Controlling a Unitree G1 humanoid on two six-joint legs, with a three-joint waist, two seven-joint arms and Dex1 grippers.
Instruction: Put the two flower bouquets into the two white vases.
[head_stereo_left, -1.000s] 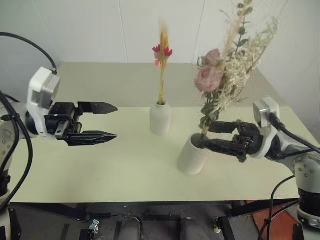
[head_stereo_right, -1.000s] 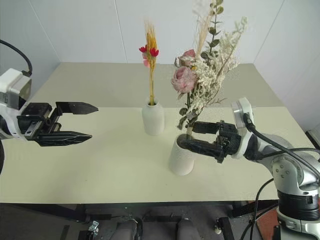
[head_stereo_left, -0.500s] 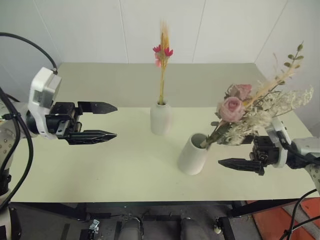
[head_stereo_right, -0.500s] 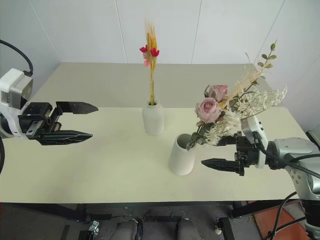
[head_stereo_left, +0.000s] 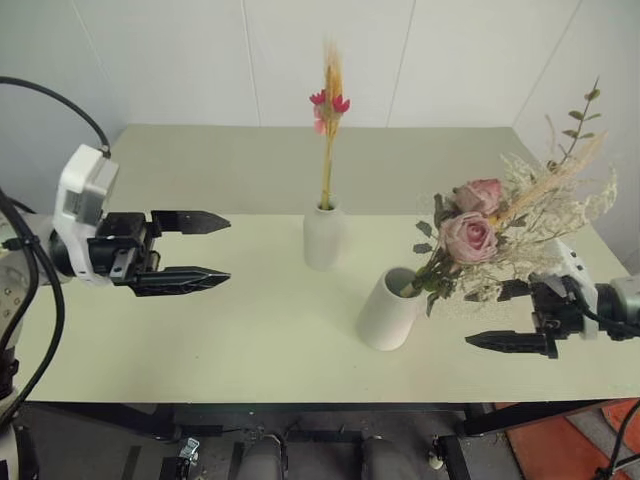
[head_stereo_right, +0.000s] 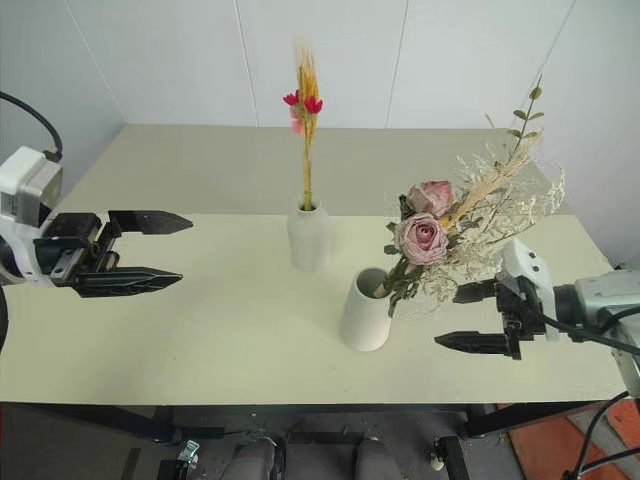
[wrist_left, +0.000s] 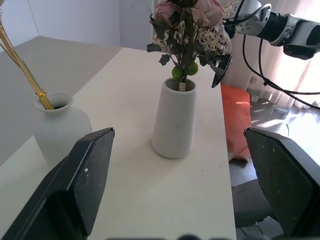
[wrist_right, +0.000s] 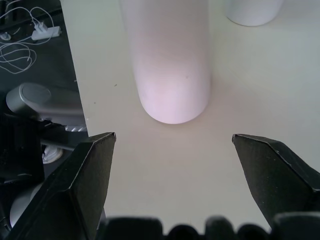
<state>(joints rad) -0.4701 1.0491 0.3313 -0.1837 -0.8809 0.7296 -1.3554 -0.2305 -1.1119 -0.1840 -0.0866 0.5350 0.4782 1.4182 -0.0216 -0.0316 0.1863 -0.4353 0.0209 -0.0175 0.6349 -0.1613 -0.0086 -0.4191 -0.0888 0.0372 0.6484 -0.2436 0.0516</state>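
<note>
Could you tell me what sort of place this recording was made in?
Probably a robot lab or test room: a plain table against bare white walls, staged with just two vases of flowers, and loose cables on the floor.

Even, soft indoor light; the table (head_stereo_left: 200, 330) shows only faint shadows. The stalk tips (head_stereo_left: 330, 55) are blurred.

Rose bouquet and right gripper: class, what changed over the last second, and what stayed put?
The right gripper let go of the rose bouquet and drew away rightward, open. The bouquet tipped to lean right in the wide vase. The left gripper, bottle vase and thin stalks stayed.
</note>
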